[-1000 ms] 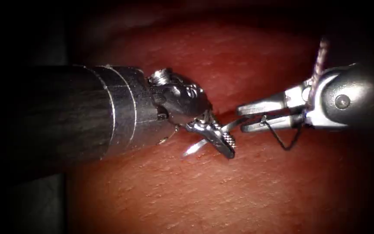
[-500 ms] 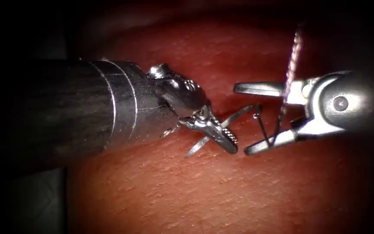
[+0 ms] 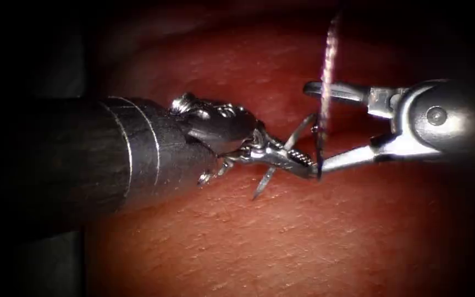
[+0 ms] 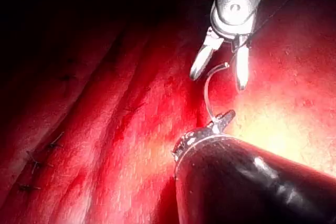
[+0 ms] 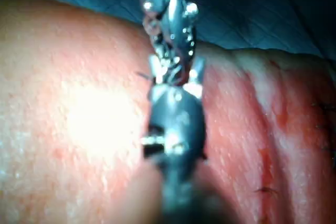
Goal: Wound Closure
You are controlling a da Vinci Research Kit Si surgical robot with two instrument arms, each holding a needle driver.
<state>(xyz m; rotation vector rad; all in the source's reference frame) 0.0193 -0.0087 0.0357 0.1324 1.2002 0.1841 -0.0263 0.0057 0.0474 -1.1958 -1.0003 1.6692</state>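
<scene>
Holding the needle (image 3: 284,157) near mid-curve, clear of the tissue (image 3: 303,236), the left tool (image 3: 287,158) has its fingers clamped; the right tool (image 3: 317,126) gapes empty around the thread (image 3: 328,60). Finished stitches (image 4: 39,163) show nearby; closure remains unfinished.

Endoscope view: heavy dark vignette, lit patch of tissue (image 3: 281,231) around the left tool (image 3: 290,157), specular glints on the right tool (image 3: 317,124). Left wrist view: glare blown out beside the jaws. Right wrist view: soft, defocused.
</scene>
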